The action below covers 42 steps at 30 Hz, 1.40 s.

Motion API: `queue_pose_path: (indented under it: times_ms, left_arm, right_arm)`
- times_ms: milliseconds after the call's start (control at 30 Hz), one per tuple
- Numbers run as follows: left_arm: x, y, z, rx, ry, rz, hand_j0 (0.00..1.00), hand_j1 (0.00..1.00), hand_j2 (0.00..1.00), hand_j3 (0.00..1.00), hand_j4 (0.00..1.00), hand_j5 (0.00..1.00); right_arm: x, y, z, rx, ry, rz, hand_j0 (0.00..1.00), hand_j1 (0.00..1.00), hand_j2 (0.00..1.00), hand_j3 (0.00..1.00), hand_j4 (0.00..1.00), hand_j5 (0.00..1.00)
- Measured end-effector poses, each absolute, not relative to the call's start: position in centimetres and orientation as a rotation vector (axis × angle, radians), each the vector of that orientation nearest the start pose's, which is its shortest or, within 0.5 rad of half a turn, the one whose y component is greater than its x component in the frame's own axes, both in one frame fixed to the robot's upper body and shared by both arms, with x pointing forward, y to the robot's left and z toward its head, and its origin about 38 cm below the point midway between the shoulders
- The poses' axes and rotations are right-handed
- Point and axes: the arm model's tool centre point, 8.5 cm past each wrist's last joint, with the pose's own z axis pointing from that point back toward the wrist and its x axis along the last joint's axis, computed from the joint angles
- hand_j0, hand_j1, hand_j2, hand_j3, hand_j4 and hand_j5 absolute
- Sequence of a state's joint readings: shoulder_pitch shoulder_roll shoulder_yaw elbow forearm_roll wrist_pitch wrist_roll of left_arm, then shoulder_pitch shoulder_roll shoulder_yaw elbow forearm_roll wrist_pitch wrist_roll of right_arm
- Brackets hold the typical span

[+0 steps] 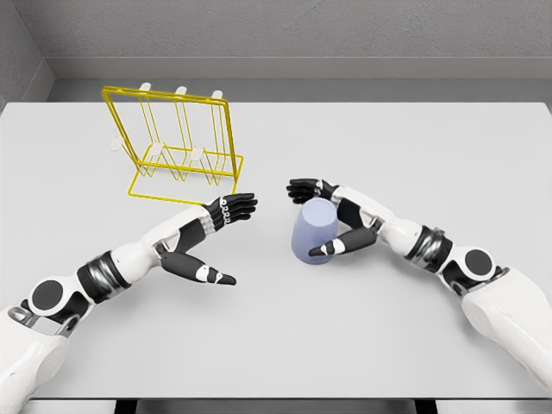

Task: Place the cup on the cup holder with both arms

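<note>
The cup (314, 232), pale blue-violet, stands mouth-down on the grey table (414, 155), right of centre. The right hand (332, 220) grasps it: the fingers (304, 190) wrap the far side and the thumb (332, 248) presses the near side. The left hand (211, 237) is released, fingers extended flat and pointing toward the cup, thumb spread below, holding nothing and clear of the cup. The yellow wire cup holder (177, 142) stands upright at the table's rear left, apart from both hands, with 3 white-tipped pegs along its top.
</note>
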State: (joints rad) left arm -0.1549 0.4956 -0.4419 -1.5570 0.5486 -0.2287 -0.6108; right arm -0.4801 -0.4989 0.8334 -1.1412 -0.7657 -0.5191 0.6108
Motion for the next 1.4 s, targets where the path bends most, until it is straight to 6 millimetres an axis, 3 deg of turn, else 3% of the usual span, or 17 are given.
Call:
queue_pose_path:
  times_ms: [133,300,467,600,733,833,933,1200,1400]
  left_arm:
    - [35.2,21.7,10.1,-0.735,-1.548,-0.834,1.00,1.00,1.00,1.00,1.00,1.00]
    - [35.4,19.8,10.0,-0.782,-1.572,-0.795,1.00,1.00,1.00,1.00,1.00,1.00]
    - [36.7,18.2,10.5,-0.800,-1.610,-0.752,1.00,1.00,1.00,1.00,1.00,1.00]
    - [38.2,17.8,9.5,-0.779,-1.593,-0.730,1.00,1.00,1.00,1.00,1.00,1.00]
    - [38.2,16.8,8.2,-0.732,-1.571,-0.777,1.00,1.00,1.00,1.00,1.00,1.00]
    - [38.2,16.1,7.9,-0.732,-1.570,-0.783,1.00,1.00,1.00,1.00,1.00,1.00]
    - [38.2,15.2,7.9,-0.743,-1.577,-0.781,1.00,1.00,1.00,1.00,1.00,1.00]
    - [38.9,14.0,8.0,-0.758,-1.581,-0.770,1.00,1.00,1.00,1.00,1.00,1.00]
    - [38.8,13.2,7.8,-0.774,-1.580,-0.760,1.00,1.00,1.00,1.00,1.00,1.00]
  right_arm:
    - [41.3,-21.5,7.8,0.754,-1.577,0.878,1.00,1.00,1.00,1.00,1.00,1.00]
    - [41.6,-22.3,8.1,0.721,-1.578,0.908,1.00,1.00,1.00,1.00,1.00,1.00]
    - [41.9,-24.3,8.8,0.661,-1.570,0.951,1.00,1.00,1.00,1.00,1.00,1.00]
    - [42.0,-26.8,9.2,0.599,-1.554,0.976,1.00,1.00,1.00,1.00,1.00,1.00]
    - [43.5,-29.8,12.3,0.507,-1.587,1.012,1.00,1.00,1.00,1.00,1.00,1.00]
    - [43.9,-32.1,13.4,0.443,-1.584,1.020,1.00,1.00,1.00,1.00,1.00,1.00]
    - [45.1,-33.7,16.4,0.378,-1.623,1.049,1.00,1.00,1.00,1.00,1.00,1.00]
    - [45.2,-36.7,18.8,0.277,-1.613,1.101,1.00,1.00,1.00,1.00,1.00,1.00]
    - [45.0,-39.1,19.2,0.028,-1.504,1.386,1.00,1.00,1.00,1.00,1.00,1.00]
